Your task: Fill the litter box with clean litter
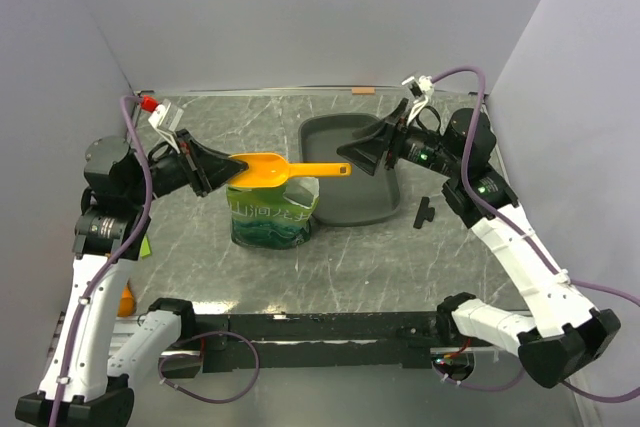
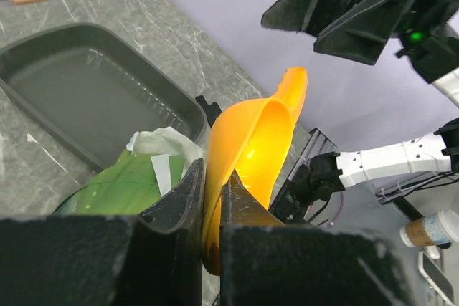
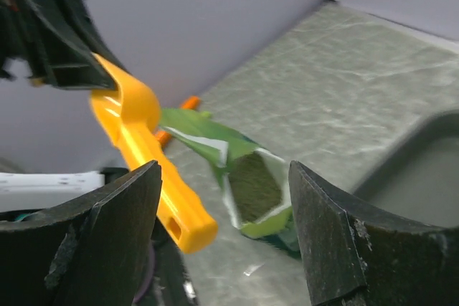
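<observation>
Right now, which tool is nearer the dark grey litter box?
Right. The right tool hangs over the left side of the litter box; the left tool grips the orange scoop above the green bag, left of the box.

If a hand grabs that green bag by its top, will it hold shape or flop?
Likely floppy: the bag looks crinkled, and its open mouth sags unevenly, so a top grip would probably crumple it. It stands upright on a wide base, so it may resist nudges, but a high push could tip it.
</observation>
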You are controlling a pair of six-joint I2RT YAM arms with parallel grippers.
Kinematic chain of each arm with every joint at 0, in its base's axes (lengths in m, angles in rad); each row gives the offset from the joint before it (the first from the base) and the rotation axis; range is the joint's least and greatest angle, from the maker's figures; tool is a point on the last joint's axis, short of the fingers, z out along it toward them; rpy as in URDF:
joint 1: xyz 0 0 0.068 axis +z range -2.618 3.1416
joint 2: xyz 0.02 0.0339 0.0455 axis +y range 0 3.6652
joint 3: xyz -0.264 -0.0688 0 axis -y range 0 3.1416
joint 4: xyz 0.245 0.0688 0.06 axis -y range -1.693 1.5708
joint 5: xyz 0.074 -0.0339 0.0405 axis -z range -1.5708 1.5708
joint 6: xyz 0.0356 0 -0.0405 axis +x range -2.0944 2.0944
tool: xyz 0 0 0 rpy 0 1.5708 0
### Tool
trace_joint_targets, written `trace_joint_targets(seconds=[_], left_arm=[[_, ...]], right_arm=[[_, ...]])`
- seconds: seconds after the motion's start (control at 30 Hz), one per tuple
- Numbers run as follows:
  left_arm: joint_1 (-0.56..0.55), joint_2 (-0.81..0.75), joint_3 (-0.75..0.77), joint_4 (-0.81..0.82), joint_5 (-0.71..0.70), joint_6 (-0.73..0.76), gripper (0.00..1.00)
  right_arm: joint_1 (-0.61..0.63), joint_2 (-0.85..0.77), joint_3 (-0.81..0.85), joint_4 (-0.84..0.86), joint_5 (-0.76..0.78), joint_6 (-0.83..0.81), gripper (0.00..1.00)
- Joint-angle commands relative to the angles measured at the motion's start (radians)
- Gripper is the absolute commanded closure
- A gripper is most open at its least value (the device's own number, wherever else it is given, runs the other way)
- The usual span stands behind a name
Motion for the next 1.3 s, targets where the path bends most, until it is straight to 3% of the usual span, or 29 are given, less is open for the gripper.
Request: trace_joint_targets(seconds=[0.0,0.27,0.5,1.27], left_arm=[[-0.002,-0.037,-0.006,0.118,0.036,0.019,0.99],[-0.002,-0.039,-0.035,0.171,0.067,-0.003,0.99],[-0.002,-0.030,-0.038,0.188,0.079,-0.014,0.99],[-0.002,-0.042,-0.058,0.219,0.073,-0.024,0.99]], right_arm=[[-0.060,-0.034,-0.110,0.336,-0.304,0.252,0.22],[-0.077,-0.011,-0.276,0.717,-0.421,0.479,0.23],[-0.077,0.040,-0.320,0.873,-0.448,0.601,0.28],[0.023,0.081,-0.230,0.747,-0.395,0.500,0.43]])
